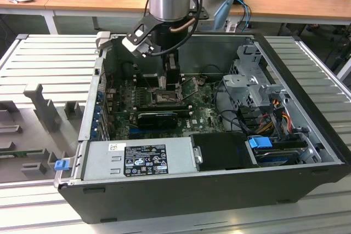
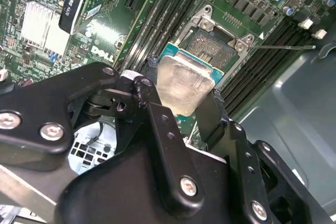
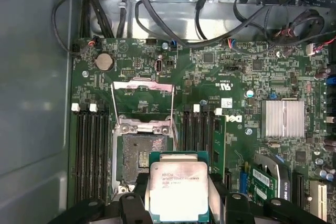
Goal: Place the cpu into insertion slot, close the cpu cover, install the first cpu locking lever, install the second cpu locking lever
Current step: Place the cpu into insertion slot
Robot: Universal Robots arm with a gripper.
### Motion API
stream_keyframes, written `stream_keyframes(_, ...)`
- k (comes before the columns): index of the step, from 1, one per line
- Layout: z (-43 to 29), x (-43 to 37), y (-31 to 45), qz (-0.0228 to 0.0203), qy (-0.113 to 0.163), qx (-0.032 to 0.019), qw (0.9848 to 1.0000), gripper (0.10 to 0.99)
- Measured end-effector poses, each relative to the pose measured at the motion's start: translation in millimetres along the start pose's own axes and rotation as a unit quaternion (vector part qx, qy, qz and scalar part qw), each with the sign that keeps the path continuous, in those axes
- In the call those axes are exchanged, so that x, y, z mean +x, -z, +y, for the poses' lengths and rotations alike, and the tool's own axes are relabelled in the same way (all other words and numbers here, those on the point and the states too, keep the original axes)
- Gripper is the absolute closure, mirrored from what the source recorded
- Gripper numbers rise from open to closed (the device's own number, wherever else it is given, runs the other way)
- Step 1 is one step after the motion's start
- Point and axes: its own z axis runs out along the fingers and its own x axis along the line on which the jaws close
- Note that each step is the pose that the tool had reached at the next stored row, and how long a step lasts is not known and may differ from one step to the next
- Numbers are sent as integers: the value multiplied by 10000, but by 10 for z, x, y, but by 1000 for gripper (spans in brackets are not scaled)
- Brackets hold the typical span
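Black, the gripper (image 2: 181,103) pinches the cpu (image 3: 179,190) by two opposite edges, with the silver top facing up. The cpu hangs partly over one corner of the slot (image 3: 140,156), whose dark middle lies bare; whether they touch I cannot tell. Beyond it the cover (image 3: 143,103) stands swung open. Memory slots (image 3: 92,150) flank the socket on the green board (image 3: 236,77). Cables (image 3: 157,24) crowd the far edge, and a grey case wall (image 3: 31,77) runs alongside. The case (image 1: 219,190) sits on a ribbed metal table (image 1: 49,58).

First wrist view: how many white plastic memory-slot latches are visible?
4. Two white latches on one side of the square metal-rimmed insertion slot, two on the other; the black gripper may hide more.
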Motion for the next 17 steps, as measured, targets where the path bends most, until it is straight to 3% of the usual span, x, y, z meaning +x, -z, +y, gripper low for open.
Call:
stream_keyframes(4, 58, 6, -19, 100, -5, -2, 10000, 557)
stream_keyframes(5, 63, 8, -22, 107, -5, -2, 9999, 557)
stream_keyframes(12, 61, 11, -110, 113, -5, -4, 9999, 557)
stream_keyframes(17, 55, 12, -219, 113, -5, -4, 9999, 557)
